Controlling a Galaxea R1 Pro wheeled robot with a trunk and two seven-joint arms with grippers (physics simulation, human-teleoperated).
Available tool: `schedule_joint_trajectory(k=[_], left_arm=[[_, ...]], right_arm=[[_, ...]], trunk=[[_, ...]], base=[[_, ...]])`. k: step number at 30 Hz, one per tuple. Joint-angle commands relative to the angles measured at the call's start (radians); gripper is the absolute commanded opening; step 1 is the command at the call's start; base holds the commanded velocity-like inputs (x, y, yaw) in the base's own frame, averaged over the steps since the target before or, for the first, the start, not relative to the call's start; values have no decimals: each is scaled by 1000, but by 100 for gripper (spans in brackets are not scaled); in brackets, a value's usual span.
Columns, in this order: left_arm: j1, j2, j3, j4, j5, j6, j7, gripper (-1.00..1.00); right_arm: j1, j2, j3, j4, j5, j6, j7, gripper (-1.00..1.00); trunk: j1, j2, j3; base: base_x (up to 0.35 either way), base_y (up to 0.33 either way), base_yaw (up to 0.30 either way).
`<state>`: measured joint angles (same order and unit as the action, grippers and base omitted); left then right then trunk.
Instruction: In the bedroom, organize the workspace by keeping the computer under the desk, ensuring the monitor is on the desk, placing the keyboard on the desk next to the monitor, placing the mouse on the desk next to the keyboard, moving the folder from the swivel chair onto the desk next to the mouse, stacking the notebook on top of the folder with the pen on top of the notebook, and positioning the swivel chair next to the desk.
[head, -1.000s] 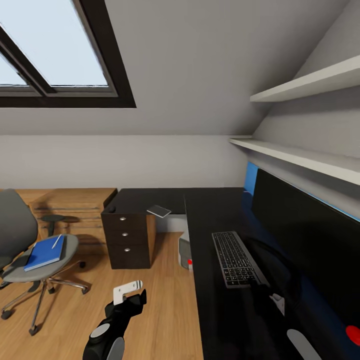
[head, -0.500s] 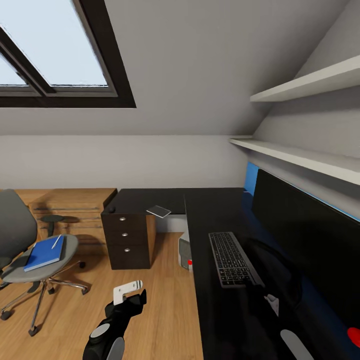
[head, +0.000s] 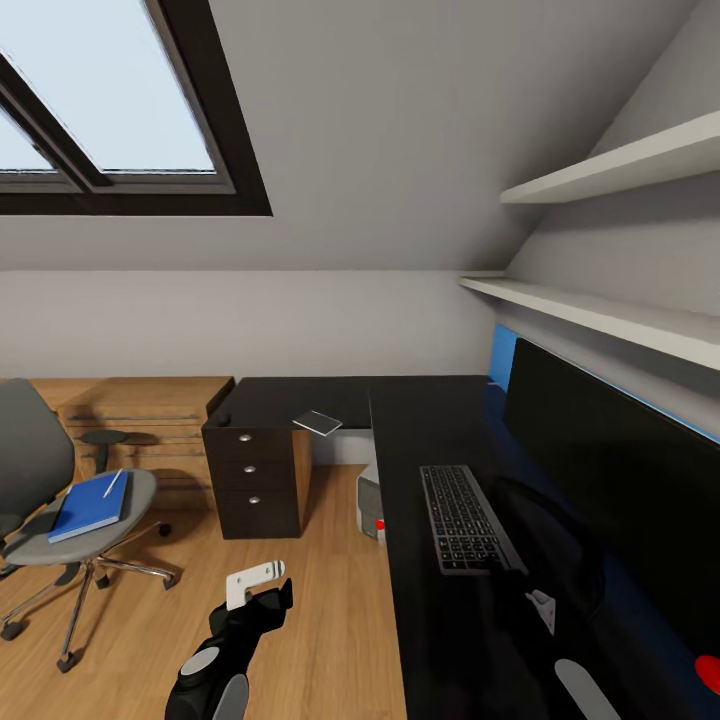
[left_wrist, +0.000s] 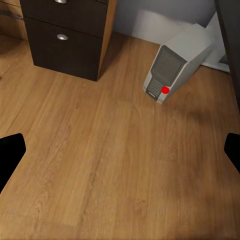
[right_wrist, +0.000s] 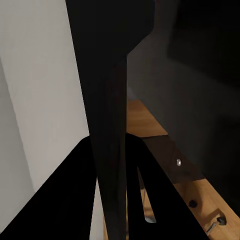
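You are looking over the desk (head: 440, 420), so let me place everything from it. The keyboard (head: 465, 518) is held up above the desk top, just in front of the monitor (head: 620, 490). Your right gripper (head: 520, 590) is resting at the near end of the keyboard, and its jaws are clamped on that edge. The computer (left_wrist: 175, 64) is standing on the wooden floor (left_wrist: 110, 165) under the desk, beside the black drawer unit (head: 255, 480). Your left gripper (left_wrist: 120, 155) is hanging over the floor beside the desk, its jaws standing wide apart. The swivel chair (head: 60, 500) is sitting well apart from the desk, carrying a blue folder (head: 90, 507) and the pen (head: 114, 483) on it.
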<state>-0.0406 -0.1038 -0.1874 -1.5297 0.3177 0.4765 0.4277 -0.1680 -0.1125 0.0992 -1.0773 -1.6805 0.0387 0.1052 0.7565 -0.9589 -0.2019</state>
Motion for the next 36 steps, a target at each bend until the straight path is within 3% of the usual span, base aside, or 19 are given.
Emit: schedule_joint_trajectory(k=[1, 19, 30, 36], left_arm=[[-1, 0, -1, -1, 11, 2, 10, 100], [-1, -3, -2, -4, 11, 1, 10, 100], [-1, -5, 0, -6, 11, 1, 12, 100], [-1, -6, -2, -7, 11, 1, 12, 100]], right_arm=[[-1, -1, 2, 0, -13, 0, 8, -100], [-1, -1, 1, 0, -13, 0, -16, -100], [-1, -1, 1, 0, -13, 0, -16, -100], [-1, -1, 1, -1, -12, 0, -16, -100]], trunk=[[0, -1, -1], [0, -1, -1], [42, -78, -36], [42, -78, -36]], base=[[0, 0, 0], [-20, -50, 0], [0, 0, 0], [0, 0, 0]])
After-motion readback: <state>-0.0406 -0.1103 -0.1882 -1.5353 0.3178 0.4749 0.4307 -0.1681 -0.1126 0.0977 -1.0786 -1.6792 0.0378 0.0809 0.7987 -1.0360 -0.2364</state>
